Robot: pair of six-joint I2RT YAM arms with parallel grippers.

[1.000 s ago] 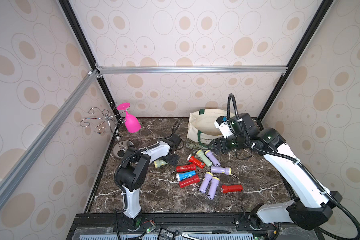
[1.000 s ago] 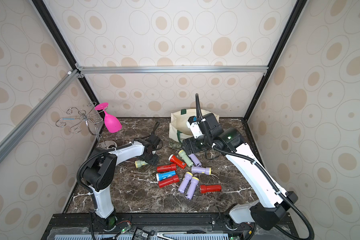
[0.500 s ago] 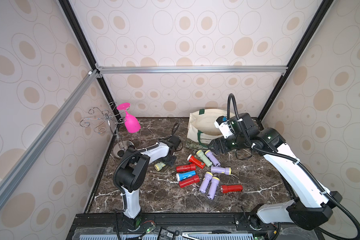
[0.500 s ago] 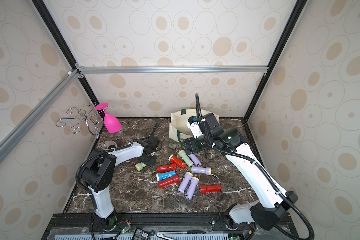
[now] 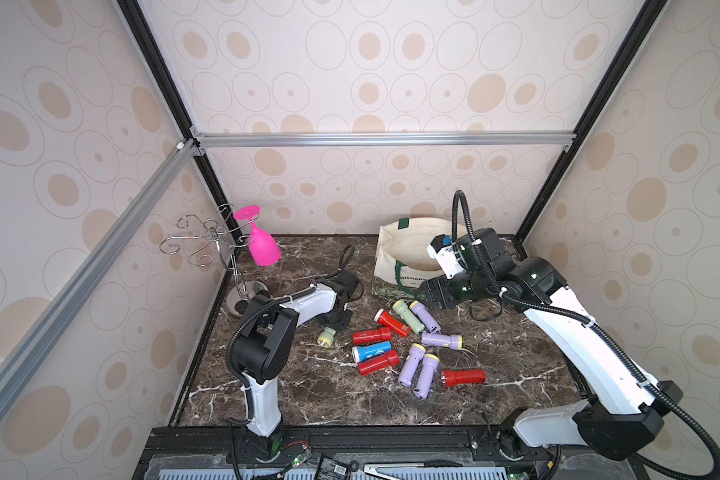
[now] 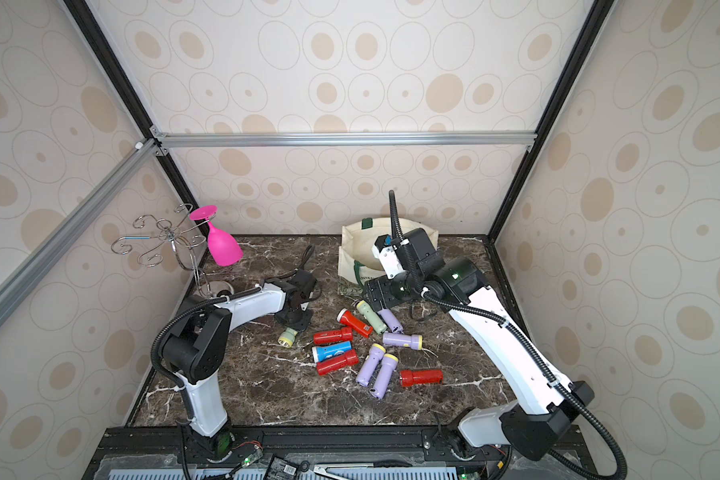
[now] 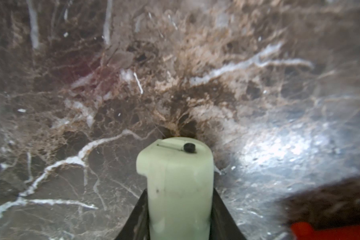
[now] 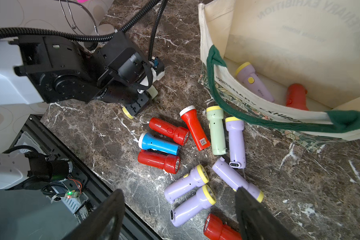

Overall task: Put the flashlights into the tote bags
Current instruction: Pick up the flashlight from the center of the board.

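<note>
My left gripper (image 5: 336,323) is low over the marble table (image 5: 308,399), shut on a pale green flashlight (image 5: 326,336). In the left wrist view the black fingers (image 7: 220,216) press both sides of that flashlight (image 7: 179,187). Several red, lilac, green and blue flashlights (image 5: 371,351) lie loose mid-table. The cream tote bag (image 5: 408,249) stands open at the back. The right wrist view shows a lilac flashlight (image 8: 254,83) and a red one (image 8: 296,97) inside the tote bag (image 8: 279,41). My right gripper (image 8: 178,193) hangs open and empty above the pile, just in front of the bag.
A pink goblet (image 5: 262,247) hangs upside down on a wire rack (image 5: 208,241) at the back left. Patterned walls with black posts close in three sides. A black rail (image 5: 391,436) runs along the table's front edge.
My left gripper has closed from wide open onto the pale green flashlight, which shifted slightly toward the front. The right arm has not moved.
</note>
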